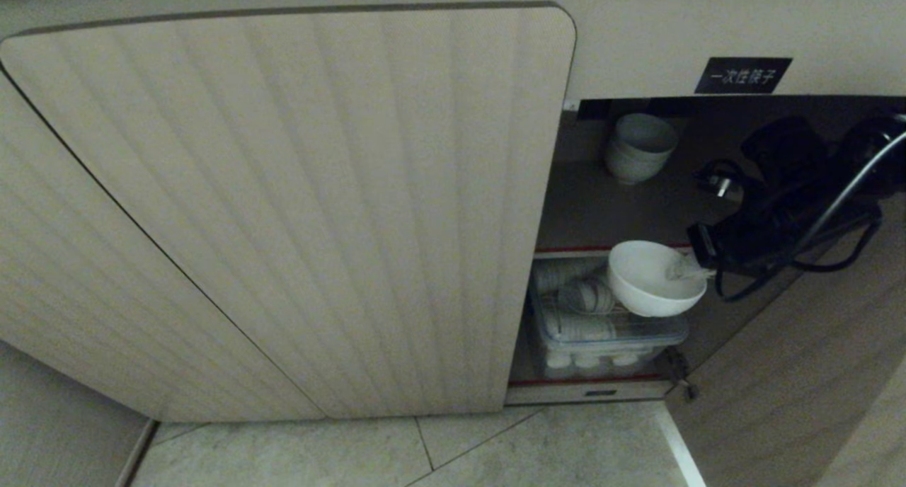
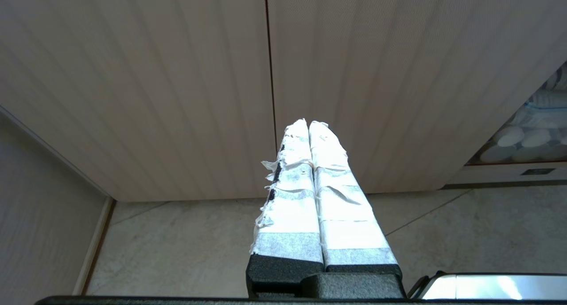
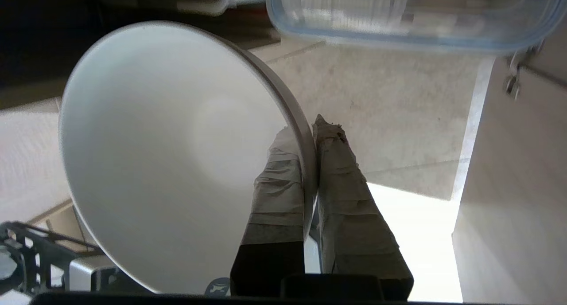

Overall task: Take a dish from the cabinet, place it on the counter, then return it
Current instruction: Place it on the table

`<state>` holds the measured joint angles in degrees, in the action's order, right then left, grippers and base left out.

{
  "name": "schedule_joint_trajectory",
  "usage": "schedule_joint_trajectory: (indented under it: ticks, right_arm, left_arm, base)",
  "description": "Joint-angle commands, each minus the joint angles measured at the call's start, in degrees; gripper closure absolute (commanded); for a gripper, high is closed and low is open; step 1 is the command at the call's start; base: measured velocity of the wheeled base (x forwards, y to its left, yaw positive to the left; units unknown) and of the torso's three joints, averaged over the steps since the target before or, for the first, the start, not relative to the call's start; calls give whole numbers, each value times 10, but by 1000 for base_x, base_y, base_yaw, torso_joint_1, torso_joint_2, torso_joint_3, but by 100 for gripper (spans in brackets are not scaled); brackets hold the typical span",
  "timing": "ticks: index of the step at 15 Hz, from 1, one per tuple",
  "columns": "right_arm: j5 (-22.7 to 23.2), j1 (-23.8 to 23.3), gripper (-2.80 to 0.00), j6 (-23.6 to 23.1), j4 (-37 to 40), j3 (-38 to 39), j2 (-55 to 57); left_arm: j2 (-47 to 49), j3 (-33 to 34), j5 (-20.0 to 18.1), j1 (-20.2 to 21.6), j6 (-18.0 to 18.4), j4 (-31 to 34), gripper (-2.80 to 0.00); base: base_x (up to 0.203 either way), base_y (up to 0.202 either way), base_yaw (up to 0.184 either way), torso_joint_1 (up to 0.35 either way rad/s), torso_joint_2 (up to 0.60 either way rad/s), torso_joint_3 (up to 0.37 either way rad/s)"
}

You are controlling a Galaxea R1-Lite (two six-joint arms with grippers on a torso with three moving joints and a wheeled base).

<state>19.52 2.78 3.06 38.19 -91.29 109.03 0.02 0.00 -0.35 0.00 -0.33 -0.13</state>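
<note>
A: Where does the head view look from?
B: High up, tilted down at the cabinet and floor.
A: And the wrists?
B: Low and close, aimed along their fingers; both catch the clear container the head view shows.

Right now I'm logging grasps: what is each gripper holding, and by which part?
Right gripper pinches the dish by its rim; left gripper holds nothing.
</note>
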Motion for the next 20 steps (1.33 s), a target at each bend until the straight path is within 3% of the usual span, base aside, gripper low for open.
schedule_joint_trajectory:
  ticks: [1,13,16,20]
  right_arm:
    - [2,0,0,1,-6,27,-18]
    - [1,2,0,-2,-75,176,-111]
    - [2,1,0,-46,-83,214,-142]
    - [2,1,0,-51,-106,266,-189]
  left_arm:
    - [0,0,0,0,0,0,0]
    - [0,0,0,0,0,0,0]
    - [0,0,0,0,0,0,0]
    - [0,0,0,0,0,0,0]
  base:
    - [0,0,0,0,0,0]
    - [0,0,0,0,0,0]
    - [0,0,0,0,0,0]
    - [0,0,0,0,0,0]
